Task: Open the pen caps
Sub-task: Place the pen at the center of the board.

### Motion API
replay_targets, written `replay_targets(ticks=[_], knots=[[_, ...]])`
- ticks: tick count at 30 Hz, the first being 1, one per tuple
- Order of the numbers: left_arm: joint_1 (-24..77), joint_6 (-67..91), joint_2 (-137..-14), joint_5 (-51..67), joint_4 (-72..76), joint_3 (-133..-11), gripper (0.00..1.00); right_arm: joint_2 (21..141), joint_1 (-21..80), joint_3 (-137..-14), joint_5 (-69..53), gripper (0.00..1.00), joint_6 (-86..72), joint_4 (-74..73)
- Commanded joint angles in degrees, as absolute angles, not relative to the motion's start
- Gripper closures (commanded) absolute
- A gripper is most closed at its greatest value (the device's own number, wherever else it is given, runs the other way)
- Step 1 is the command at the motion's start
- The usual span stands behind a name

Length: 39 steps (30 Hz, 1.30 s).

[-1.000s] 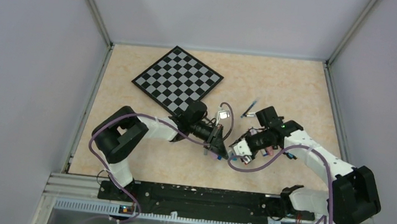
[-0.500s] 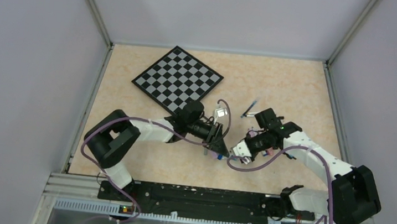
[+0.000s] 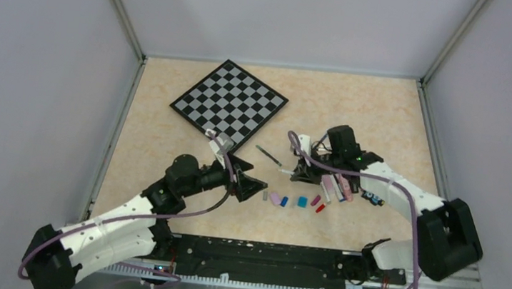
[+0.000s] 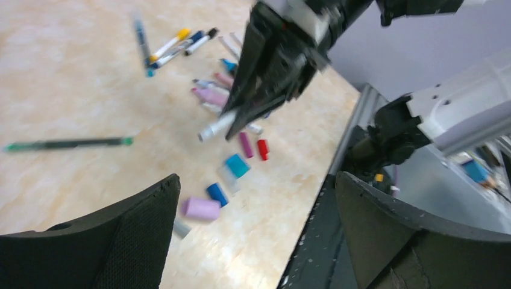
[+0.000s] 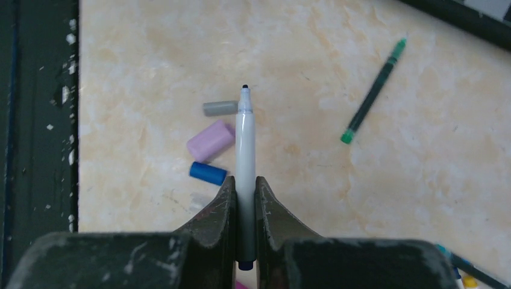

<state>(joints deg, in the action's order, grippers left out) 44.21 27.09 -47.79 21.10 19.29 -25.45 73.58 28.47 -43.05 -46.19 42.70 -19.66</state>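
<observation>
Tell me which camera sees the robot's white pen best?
Right wrist view: the white pen sits sharp and close in the right gripper, bare tip showing. Left wrist view shows it blurred; top view hardly at all.

Loose pen caps (image 3: 275, 199), grey, pink, blue, clear, teal, magenta, red, flat in a row.

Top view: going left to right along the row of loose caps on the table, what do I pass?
Grey cap → pink cap → blue cap → clear cap → teal cap → magenta cap → red cap.
</observation>
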Motion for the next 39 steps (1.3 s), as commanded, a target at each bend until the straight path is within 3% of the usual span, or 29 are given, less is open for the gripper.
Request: replay_targets(ticks=[1, 6, 14, 20, 27, 39], knots=[[43.86, 27.31, -36.44, 8.46, 14.75, -18.25, 0.01, 84.57, 28.06, -51.46, -36.98, 1.0, 17.32, -7.74], [43.81, 29.0, -28.69, 6.08, 6.23, -17.1, 0.01, 98.06, 28.06, -64.58, -33.27, 1.0, 10.24, -14.64], [43.77, 30.23, -20.38, 1.02, 2.81, -14.31, 0.01, 109.26, 28.12, -73.51, -29.84, 1.0, 6.49, -17.03], [43.77, 30.5, -21.51, 0.53, 3.06, -13.74, 0.01, 114.76, 28.41, -77.87, -28.48, 0.91, 5.64, -19.38], [43.77, 30.5, -23.66, 0.53, 3.69, -13.89, 0.01, 115.99, 28.39, -78.49, -31.33, 0.74, 5.03, -20.24], [43.82, 30.86, -27.68, 2.33, 7.38, -14.15, 0.01, 104.18, 28.25, -72.69, -32.34, 0.68, 10.86, -19.54]])
